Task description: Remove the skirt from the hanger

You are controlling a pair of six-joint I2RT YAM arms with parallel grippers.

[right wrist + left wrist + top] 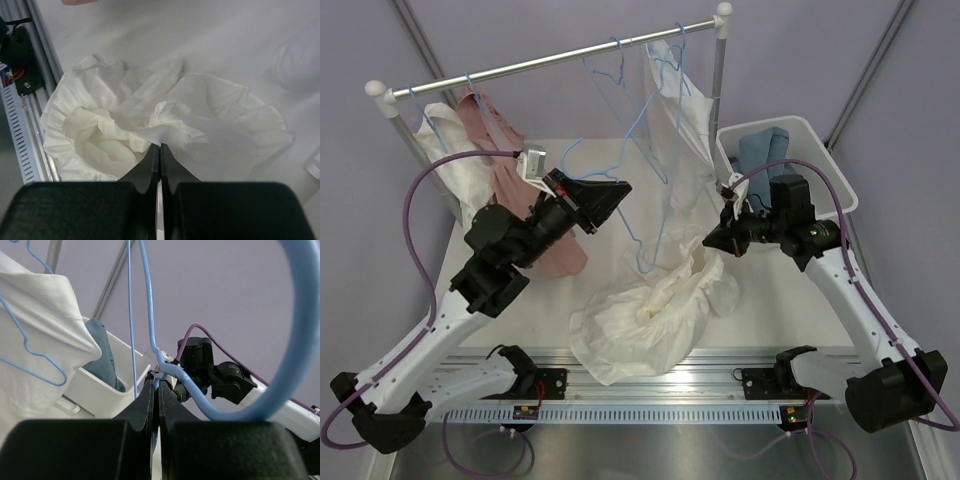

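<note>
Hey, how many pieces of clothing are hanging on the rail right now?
3. A white garment at the left end of the rail, a pink garment just right of it, and a second white garment near the right end. More may hide behind these.
</note>
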